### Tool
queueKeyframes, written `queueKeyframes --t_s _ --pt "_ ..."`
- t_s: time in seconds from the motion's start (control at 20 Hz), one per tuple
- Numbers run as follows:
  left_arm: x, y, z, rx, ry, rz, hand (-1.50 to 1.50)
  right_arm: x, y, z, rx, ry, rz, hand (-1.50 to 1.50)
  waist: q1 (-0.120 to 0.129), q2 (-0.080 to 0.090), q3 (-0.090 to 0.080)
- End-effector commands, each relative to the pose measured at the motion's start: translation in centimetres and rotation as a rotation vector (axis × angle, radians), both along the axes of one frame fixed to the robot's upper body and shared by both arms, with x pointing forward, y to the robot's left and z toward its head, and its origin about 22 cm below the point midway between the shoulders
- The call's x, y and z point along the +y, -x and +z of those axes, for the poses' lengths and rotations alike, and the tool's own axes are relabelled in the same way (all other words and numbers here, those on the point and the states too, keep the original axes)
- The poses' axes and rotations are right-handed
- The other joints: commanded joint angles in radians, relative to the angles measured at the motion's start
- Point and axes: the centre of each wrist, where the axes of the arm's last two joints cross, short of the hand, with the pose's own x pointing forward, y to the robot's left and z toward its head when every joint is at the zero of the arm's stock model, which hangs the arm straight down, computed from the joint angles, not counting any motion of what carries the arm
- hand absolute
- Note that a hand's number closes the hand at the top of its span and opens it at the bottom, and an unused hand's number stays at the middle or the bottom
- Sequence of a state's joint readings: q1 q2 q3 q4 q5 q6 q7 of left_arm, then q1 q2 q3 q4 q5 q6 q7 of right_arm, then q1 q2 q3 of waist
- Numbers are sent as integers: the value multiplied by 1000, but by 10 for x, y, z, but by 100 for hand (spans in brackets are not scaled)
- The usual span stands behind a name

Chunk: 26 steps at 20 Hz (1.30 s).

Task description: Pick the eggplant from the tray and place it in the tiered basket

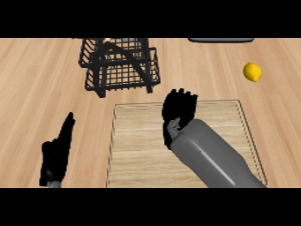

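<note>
Two hands are showing here. The left hand (55, 154) is resting out to the side over the tabletop (29, 88), its fingers (66, 130) straight and released, holding nothing. The tray (140, 167) is sitting just right of those fingers. The right hand (178, 110) is hanging over the tray's far end with its back facing up, and I honestly can't tell whether it's clenched or grasping anything. It's all black from this angle. The eggplant isn't showing, so I can't say where it is. The basket (121, 70) is standing ahead of the left fingers and to their right, just past the tray. A lemon (252, 72) is lying well off to the right.
</note>
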<state>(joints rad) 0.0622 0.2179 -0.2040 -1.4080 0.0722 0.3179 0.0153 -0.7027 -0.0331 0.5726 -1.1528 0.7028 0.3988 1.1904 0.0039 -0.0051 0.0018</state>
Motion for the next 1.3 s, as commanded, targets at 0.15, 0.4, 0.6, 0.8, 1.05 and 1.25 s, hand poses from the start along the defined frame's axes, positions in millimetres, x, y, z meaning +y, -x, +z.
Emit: queueKeyframes --t_s 0.15,0.4,0.6,0.8,1.05,1.25 --pt "-14 1 -9 24 14 6 0 6 4 -7 98 167 -147 -150 -9 1 -3" --pt "3 6 -13 38 8 12 0 2 -1 -7 125 141 -191 -150 0 2 -3" --pt "11 9 -20 51 5 5 0 -6 -4 -14 140 153 -202 -150 -8 3 -4" --pt "-20 2 -1 20 16 -27 0 -11 -9 -27 174 139 -220 -150 6 4 -2" --pt "-1 -1 -3 30 15 -8 0 -15 4 -31 133 134 -197 150 -7 3 -2" --pt "-3 4 0 27 7 -19 0 -17 -7 -23 140 95 -150 150 4 5 -2"
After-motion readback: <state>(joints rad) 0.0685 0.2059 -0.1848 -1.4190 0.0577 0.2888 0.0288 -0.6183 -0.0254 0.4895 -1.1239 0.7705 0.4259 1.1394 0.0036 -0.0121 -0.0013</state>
